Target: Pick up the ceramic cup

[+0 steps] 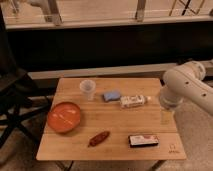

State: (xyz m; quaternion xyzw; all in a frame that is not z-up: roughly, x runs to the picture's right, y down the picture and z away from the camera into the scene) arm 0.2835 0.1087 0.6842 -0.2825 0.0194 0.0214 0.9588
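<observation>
The ceramic cup [88,88] is small, pale and handleless, and stands upright near the far edge of the wooden table [110,145], left of centre. My white arm [182,87] comes in from the right, over the table's right edge. My gripper [166,116] hangs below the arm's end at the right side of the table, far to the right of the cup and apart from it. It holds nothing that I can see.
A wide orange bowl [64,117] sits at the left. A blue sponge [111,95] and a white bottle lying on its side [134,101] are right of the cup. A reddish-brown object [99,138] and a black box [143,140] lie near the front. A dark chair [15,95] stands to the left.
</observation>
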